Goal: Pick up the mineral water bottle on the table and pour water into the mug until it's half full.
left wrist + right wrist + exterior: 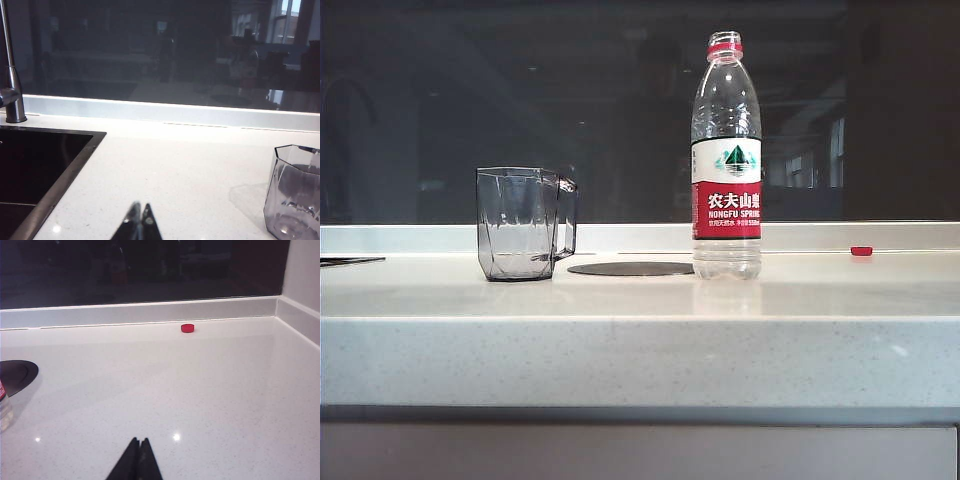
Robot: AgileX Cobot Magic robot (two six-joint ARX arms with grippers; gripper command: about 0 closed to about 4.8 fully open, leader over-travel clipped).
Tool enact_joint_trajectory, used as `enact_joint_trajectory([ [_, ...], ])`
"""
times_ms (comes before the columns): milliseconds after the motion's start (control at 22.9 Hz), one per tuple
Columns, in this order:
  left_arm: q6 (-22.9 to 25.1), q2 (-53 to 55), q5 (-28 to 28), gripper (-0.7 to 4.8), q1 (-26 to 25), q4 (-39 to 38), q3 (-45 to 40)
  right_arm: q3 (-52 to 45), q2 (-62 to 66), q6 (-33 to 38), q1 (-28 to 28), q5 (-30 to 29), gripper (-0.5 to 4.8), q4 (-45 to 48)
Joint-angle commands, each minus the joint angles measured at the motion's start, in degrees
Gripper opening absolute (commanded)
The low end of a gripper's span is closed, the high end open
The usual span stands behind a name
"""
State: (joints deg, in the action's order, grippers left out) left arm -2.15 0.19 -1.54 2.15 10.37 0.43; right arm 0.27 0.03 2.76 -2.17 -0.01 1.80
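The mineral water bottle stands upright and uncapped on the white table, right of centre, with water low in it. A sliver of the bottle shows at the edge of the right wrist view. The grey faceted mug stands to its left, handle toward the bottle; the mug also shows in the left wrist view. My left gripper is shut and empty, hanging over bare countertop short of the mug. My right gripper is shut and empty, well clear of the bottle. Neither gripper shows in the exterior view.
A dark round disc lies flat between mug and bottle. A small red cap rests near the back ledge at the right. A black sink with a metal tap lies beside the left gripper. A wall corner bounds the right side.
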Motion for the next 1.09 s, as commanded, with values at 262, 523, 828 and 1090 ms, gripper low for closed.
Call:
enact_joint_trajectory([
  [262,0.22,0.02,0.24,-0.04,0.07,0.42,0.15,-0.2,-0.13,0.2,0.0,0.04,0.0,1.01],
  [523,0.22,0.02,0.07,-0.04,4.83,0.39,0.13,-0.2,-0.13,13.31,0.04,-5.6,0.0,2.01],
  [828,0.22,0.04,0.24,-0.04,21.9,0.37,0.13,-0.09,-0.02,41.38,0.35,-27.91,-0.01,2.78],
  [1090,0.22,0.37,0.24,-0.04,30.64,0.35,0.13,8.52,2.43,35.58,10.14,-20.59,-0.06,-1.46],
])
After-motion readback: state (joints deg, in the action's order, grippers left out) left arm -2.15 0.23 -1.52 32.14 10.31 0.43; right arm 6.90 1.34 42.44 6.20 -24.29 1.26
